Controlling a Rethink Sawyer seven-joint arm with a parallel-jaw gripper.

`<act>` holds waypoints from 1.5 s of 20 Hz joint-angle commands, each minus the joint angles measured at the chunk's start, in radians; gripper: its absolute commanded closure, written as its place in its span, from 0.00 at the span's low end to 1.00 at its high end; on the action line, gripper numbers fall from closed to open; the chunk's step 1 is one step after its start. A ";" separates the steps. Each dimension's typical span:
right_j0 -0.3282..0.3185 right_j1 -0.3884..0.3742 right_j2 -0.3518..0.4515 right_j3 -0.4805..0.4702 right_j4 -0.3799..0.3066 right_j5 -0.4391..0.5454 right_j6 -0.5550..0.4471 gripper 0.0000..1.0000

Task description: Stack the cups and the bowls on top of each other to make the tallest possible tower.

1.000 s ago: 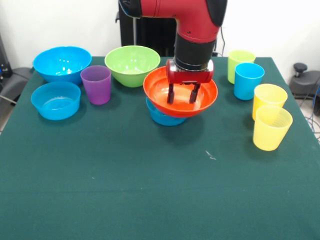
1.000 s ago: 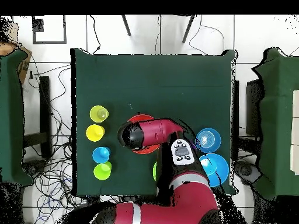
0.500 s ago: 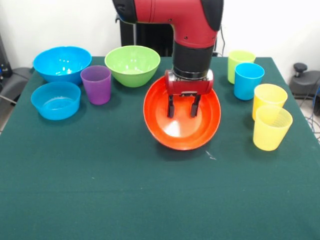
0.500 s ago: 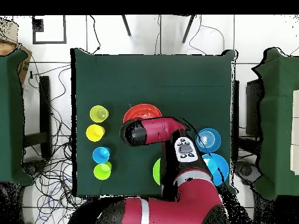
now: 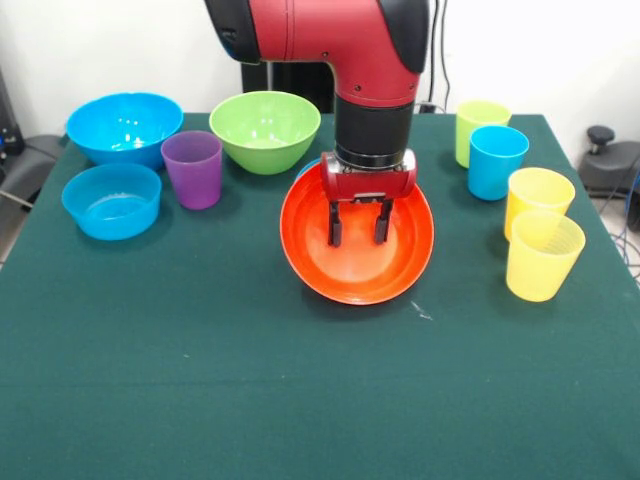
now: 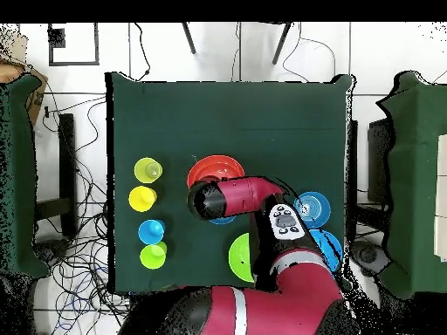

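Orange bowl: the wide glossy orange plastic bowl sits at the centre of the front view, tipped so its opening faces the camera; a sliver of a small blue plastic bowl shows behind its upper left rim.
Handling: likely light, stiff and slick; the thin rim looks like the only place to pinch, and a one-sided hold lets it swing and tilt.
Gripper: the black-fingered gripper hangs inside the bowl, fingers apart and pointing down; whether they press the wall, I cannot tell.
Purple cup: the translucent purple tapered tumbler stands upright at upper left, free; smooth walls, best squeezed across the mouth.
Other bowls: the lime green round bowl is behind at top centre, the large blue bowl at far upper left, another small blue bowl below it.
Other cups: lime green tumbler, blue tumbler and two yellow tumblers line the right side.
Table: green cloth-covered table, bare in the lower half.
Risk: a tilted bowl may slide off its seat.
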 commanded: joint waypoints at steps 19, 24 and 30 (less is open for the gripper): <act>-0.006 0.090 0.060 0.047 -0.090 0.057 -0.056 0.00; -0.018 0.035 0.083 0.050 -0.071 0.124 -0.092 0.00; -0.046 -0.025 0.119 0.034 -0.039 0.231 -0.145 0.00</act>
